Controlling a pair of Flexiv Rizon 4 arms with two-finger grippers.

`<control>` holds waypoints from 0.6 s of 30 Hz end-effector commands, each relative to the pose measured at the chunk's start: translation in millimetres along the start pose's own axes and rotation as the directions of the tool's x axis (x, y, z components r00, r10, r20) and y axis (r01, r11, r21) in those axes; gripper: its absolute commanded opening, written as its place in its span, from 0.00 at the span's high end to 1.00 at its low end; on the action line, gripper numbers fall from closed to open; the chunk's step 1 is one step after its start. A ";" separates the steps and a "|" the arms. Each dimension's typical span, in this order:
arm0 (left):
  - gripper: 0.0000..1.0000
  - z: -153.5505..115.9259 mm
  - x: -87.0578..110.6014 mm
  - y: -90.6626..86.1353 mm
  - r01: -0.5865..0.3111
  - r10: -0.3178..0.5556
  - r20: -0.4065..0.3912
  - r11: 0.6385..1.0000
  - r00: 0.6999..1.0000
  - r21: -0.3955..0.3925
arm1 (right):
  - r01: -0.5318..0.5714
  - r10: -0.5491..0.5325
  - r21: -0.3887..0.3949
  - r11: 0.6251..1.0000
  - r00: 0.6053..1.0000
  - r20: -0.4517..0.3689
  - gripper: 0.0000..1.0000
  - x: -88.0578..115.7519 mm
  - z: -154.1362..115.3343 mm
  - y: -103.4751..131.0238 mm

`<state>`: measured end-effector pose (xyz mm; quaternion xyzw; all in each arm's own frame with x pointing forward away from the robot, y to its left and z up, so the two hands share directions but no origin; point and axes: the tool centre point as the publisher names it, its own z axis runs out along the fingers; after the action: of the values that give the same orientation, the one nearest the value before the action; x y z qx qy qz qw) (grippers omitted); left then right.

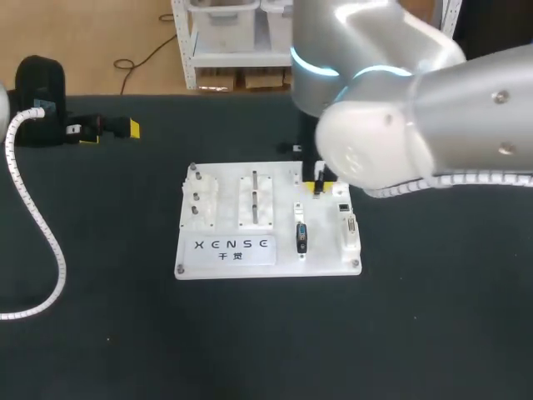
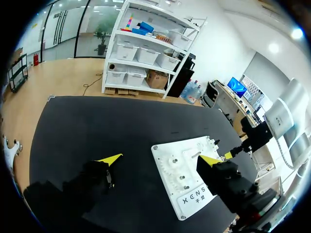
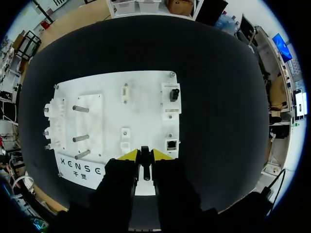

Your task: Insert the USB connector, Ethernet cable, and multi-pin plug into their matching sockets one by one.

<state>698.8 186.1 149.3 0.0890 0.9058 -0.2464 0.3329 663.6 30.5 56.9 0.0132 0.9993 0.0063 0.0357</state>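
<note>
The white socket board point(image 1: 225, 262) lies mid-table. My right gripper point(image 1: 318, 186) is over its far right part, yellow tips close together. In the right wrist view the right gripper point(image 3: 145, 155) is shut on a small black connector point(image 3: 146, 165), just beside the Ethernet socket point(image 3: 171, 144). What lies under the fingers is hidden. A black and blue multi-pin plug point(image 1: 301, 237) lies on the board. My left gripper point(image 1: 111, 132) rests at the far left of the table, away from the board. In its own view the left gripper point(image 2: 160, 158) is open and holds nothing.
Upright metal pegs point(image 3: 80, 109) and white blocks point(image 1: 256, 200) stand on the board's left half. A white ribbed hose point(image 1: 42, 233) from my left arm curls over the table's left side. Dark table point(image 1: 416, 333) surrounds the board.
</note>
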 end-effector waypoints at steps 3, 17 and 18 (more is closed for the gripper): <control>0.00 0.0 -1.2 -1.3 0.001 -0.001 -0.006 1.000 1.000 -0.007 | -0.026 0.026 0.008 1.000 0.999 0.035 1.00 10.8 3.6 -26.4; 0.00 0.0 -1.2 -1.3 0.001 -0.001 -0.006 1.000 1.000 -0.007 | -0.074 0.074 0.012 0.997 0.997 0.032 1.00 7.5 21.4 -37.6; 0.00 0.0 -1.2 -1.3 0.001 -0.001 -0.006 1.000 1.000 -0.007 | -0.074 0.074 0.011 0.997 0.997 0.032 1.00 6.7 22.1 -37.7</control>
<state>698.8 186.1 149.3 0.0890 0.9058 -0.2464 0.3329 657.8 -6.0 36.4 0.0495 0.9976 0.0010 0.0477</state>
